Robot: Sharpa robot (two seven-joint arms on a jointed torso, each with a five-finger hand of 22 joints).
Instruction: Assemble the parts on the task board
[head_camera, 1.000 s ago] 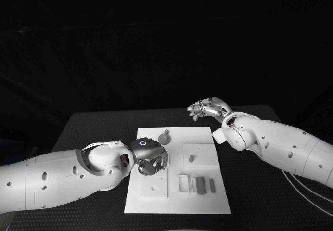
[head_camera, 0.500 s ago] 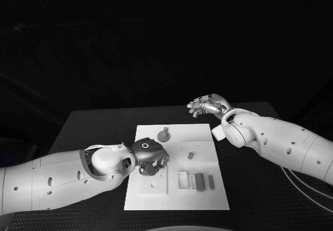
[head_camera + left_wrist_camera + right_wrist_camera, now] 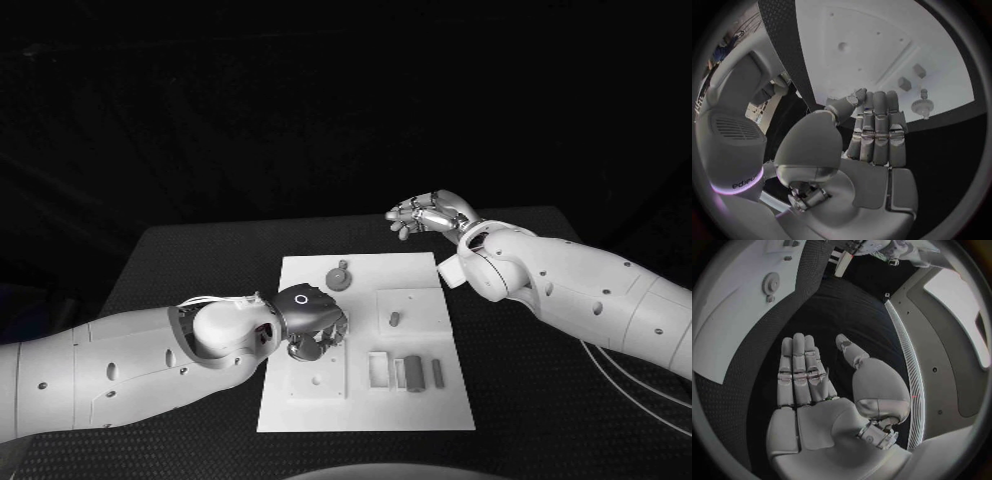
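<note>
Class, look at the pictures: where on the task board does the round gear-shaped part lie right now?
In the head view the gear-shaped part lies near the far edge of the task board, left of centre, beyond the left hand.

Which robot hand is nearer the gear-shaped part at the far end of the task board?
Left. The left robot hand is over the task board, just nearer the robot than the gear-shaped part. The right robot hand is raised beyond the board's far right corner.
</note>
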